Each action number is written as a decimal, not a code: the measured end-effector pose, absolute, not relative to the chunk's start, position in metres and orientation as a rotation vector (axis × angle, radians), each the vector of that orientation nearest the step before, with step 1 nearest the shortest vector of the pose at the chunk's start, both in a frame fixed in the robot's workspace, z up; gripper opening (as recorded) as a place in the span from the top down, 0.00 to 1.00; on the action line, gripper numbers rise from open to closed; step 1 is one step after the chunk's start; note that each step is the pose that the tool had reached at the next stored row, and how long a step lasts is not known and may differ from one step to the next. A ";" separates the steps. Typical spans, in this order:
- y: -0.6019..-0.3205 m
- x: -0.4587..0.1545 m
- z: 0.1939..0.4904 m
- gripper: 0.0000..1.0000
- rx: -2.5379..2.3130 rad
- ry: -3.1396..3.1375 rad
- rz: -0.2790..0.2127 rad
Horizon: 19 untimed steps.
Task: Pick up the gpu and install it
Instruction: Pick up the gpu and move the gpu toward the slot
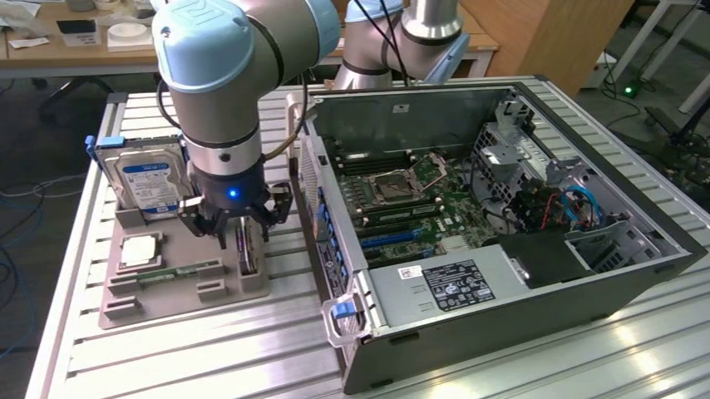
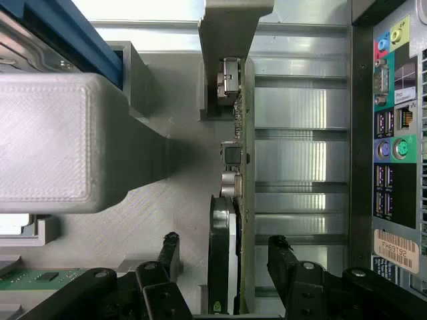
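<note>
Gripper [image 1: 235, 226] open, 2 fingers [image 2: 287, 263] straddling gpu [image 2: 220, 267], nothing gripped; contact w/ card can't be judged. Gpu stands on edge in slot of grey holder tray [image 1: 166, 303], just beside PC case [image 1: 500, 249]. Memory stick [image 1: 178, 273] on edge in holders on tray. Hard drive [image 1: 150, 183] upright at tray's far end.

Arm [image 1: 216, 108]: fat grey metal tubes, rounded pale blue caps [image 1: 194, 41] over the joints. Second grey link and blue joint behind it, thin black cables [image 1: 385, 37] running down across it. Black collar at the wrist end with a small blue light [image 1: 231, 195] glowing. Jaws are black, built from jointed linkage bars, matte finish. Wrist view shows round silver pin heads [image 2: 303, 266] at the pivots.
</note>
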<state>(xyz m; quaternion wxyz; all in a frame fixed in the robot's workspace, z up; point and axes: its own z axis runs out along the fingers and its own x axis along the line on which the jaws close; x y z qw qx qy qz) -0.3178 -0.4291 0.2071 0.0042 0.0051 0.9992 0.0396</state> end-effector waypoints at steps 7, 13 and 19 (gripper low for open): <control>-0.429 -0.318 0.207 0.35 0.016 3.131 0.124; -0.429 -0.318 0.207 0.35 0.016 3.131 0.124; -0.422 -0.318 0.207 0.35 0.016 3.131 0.110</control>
